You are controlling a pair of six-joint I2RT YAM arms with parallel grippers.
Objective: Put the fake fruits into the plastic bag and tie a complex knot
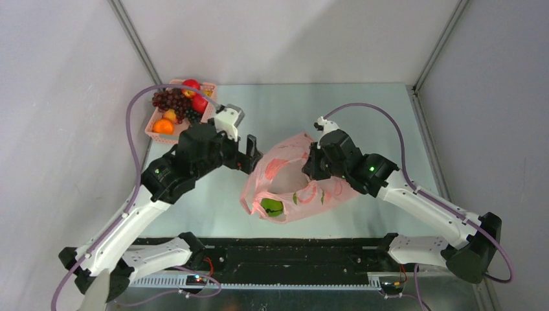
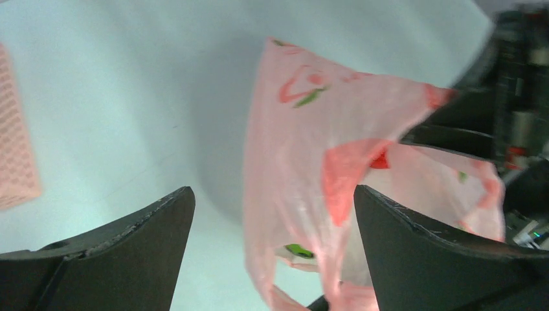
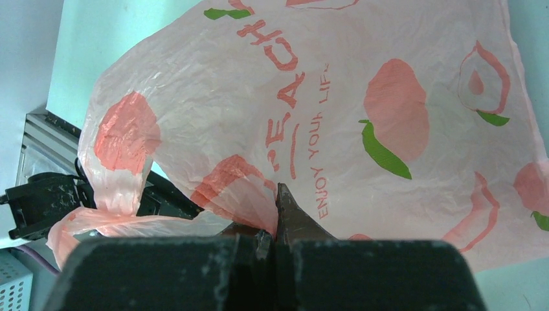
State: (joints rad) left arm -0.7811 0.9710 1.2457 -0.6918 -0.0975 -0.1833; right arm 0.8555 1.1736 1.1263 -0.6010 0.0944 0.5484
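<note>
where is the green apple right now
In the top view, the green apple lies inside the pink bag, at its near left end, in the middle of the table.

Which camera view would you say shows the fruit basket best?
The top view: the whole basket, fruit inside, sits far left. The left wrist view catches only its blurred edge; the right wrist view misses it.

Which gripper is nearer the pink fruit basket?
Left. The left gripper hangs between the basket and the plastic bag; the right gripper grips the bag on its side away from the basket.
</note>
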